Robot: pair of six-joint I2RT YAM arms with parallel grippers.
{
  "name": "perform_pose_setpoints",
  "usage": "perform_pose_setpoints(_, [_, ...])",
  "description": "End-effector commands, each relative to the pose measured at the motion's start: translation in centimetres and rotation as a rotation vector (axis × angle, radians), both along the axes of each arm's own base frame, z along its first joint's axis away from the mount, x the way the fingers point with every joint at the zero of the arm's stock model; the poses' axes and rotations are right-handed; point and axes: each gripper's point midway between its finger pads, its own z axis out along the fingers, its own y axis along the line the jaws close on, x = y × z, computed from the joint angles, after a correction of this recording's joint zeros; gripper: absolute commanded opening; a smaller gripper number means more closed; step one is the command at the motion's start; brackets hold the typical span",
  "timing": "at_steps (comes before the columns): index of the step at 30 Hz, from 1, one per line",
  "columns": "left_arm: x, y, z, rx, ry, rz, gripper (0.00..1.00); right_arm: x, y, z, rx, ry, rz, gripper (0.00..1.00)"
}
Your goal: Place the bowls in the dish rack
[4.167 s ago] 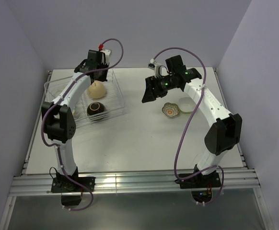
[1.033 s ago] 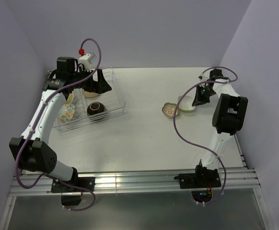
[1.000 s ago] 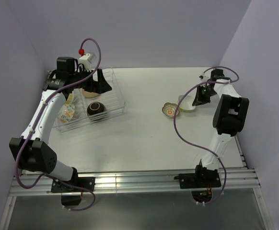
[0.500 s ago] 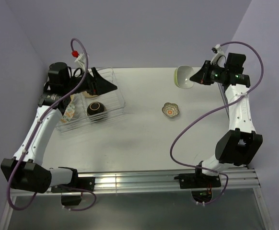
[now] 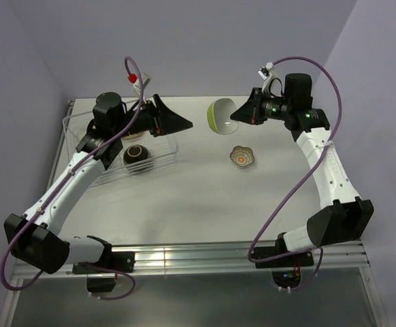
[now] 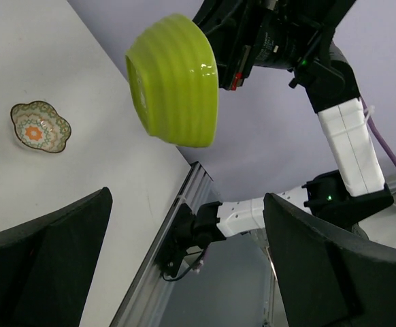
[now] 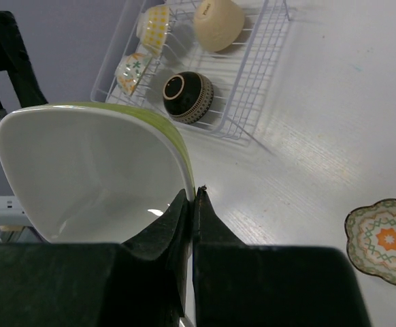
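1. Up at 12 o'clock over the table point(image 5: 205, 197), the lime-green bowl point(image 5: 222, 116) hangs midair, carried in from 1 o'clock, right gripper point(image 7: 192, 198) pinching its rim.
2. Left gripper point(image 5: 186, 125) swung off the dish rack point(image 5: 173, 144) at 10 o'clock, jaws wide, facing the bowl.
3. We reckon a handover's next; scalloped bowl point(image 5: 241, 156) still sits at 2 o'clock.

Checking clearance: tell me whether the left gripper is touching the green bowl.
Apart. The left wrist view shows the green bowl in the air beyond the open left gripper, with table and wall visible between them.
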Motion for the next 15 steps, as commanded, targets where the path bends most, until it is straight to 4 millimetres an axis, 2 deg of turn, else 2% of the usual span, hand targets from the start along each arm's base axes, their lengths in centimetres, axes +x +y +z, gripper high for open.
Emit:
perform_pose_setpoints(1, [0.8,-1.6,2.0,-0.034,-0.067,0.063,1.00,-0.8,1.1,2.3,0.041,-0.061,0.015,0.00])
perform_pose_setpoints(8, [1.5,-3.2,0.7,-0.005,-0.018,0.069,0.99,-2.0,2.8,2.1,0.042,-0.053,0.053,0.00])
perform_pose_setpoints(15, [1.4,-3.8,0.4,-0.010,-0.006,0.055,0.98,-2.8,3.7,2.4,0.045,-0.052,0.081,0.00])
